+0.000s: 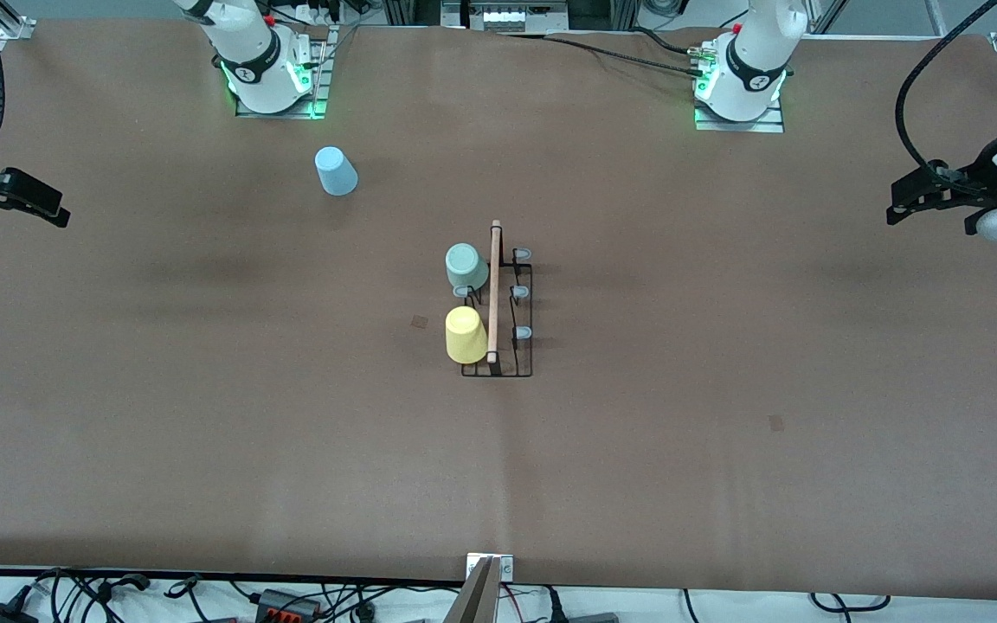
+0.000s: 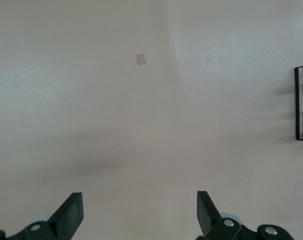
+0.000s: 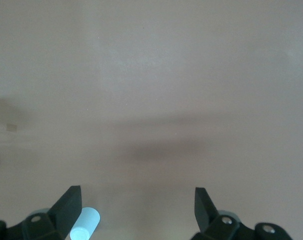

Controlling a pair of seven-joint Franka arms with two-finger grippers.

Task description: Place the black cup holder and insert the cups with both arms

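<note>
The black cup holder [image 1: 498, 368] stands at the table's middle, its wooden rod handle [image 1: 494, 290] on top. A pale green cup [image 1: 466, 266] and a yellow cup [image 1: 466, 335] sit upside down on its prongs, on the side toward the right arm's end. Three grey-tipped prongs [image 1: 520, 292] on its other side are bare. A light blue cup [image 1: 336, 170] stands on the table near the right arm's base; it also shows in the right wrist view [image 3: 85, 224]. My left gripper [image 1: 901, 208] [image 2: 140, 210] is open and empty. My right gripper [image 1: 57, 212] [image 3: 137, 207] is open and empty. Both wait at the table's ends.
Small brown tape patches lie on the mat, one beside the yellow cup [image 1: 419, 321] and one nearer the front camera toward the left arm's end [image 1: 775, 422]. The holder's edge [image 2: 302, 102] shows in the left wrist view. Cables run along the table's front edge.
</note>
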